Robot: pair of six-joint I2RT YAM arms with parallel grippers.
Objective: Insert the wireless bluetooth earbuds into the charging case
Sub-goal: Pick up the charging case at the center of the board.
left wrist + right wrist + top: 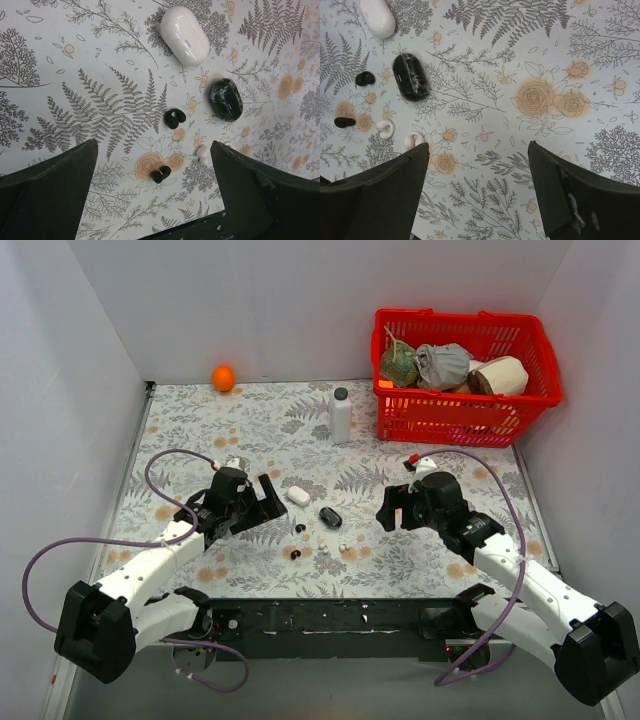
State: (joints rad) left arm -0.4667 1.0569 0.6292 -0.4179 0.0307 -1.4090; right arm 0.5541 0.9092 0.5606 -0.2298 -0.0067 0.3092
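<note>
A white pebble-shaped charging case (298, 495) (184, 36) and a glossy black case (331, 517) (226, 100) lie mid-table, both with lids down. Two black earbuds (173, 118) (161, 173) rest on the floral cloth below them, and two whitish earbuds (385, 128) (413, 140) lie beside those. My left gripper (258, 502) (154, 150) hovers open just left of the white case, with the nearer black earbud to its right. My right gripper (395, 508) (479, 147) is open over bare cloth, right of the black case (410, 77). Neither holds anything.
A red basket (465, 405) with a few items stands at the back right. A white bottle (341, 415) stands left of it, and an orange ball (223, 378) lies against the back wall. White walls enclose the table on three sides.
</note>
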